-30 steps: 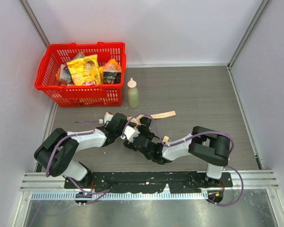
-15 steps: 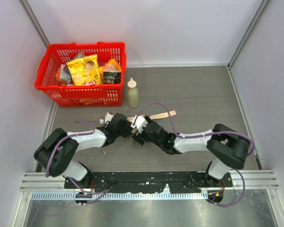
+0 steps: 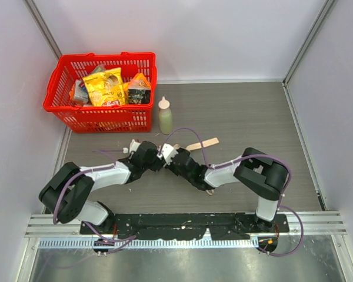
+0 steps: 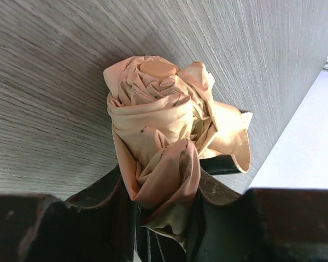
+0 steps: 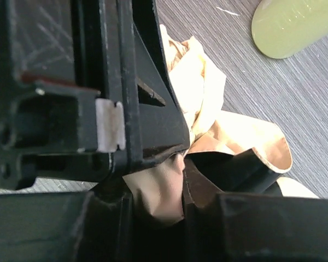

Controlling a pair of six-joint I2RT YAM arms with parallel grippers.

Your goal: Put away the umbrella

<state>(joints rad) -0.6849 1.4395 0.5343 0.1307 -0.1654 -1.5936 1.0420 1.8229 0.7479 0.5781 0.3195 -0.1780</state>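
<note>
Two arms stretched low, converging | left pincer [image 4: 161, 188], right pincer [image 5: 156, 192] clamp umbrella [image 4: 158, 103]

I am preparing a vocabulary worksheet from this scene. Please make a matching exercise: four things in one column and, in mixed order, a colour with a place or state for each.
Things:
1. umbrella
2. basket
3. squeeze bottle
4. table

Descriptions:
A. red, at the far left corner
B. grey, wood-grained
C. beige, crumpled fabric
D. pale green, standing upright

Pairs: 1-C, 2-A, 3-D, 4-B
</note>
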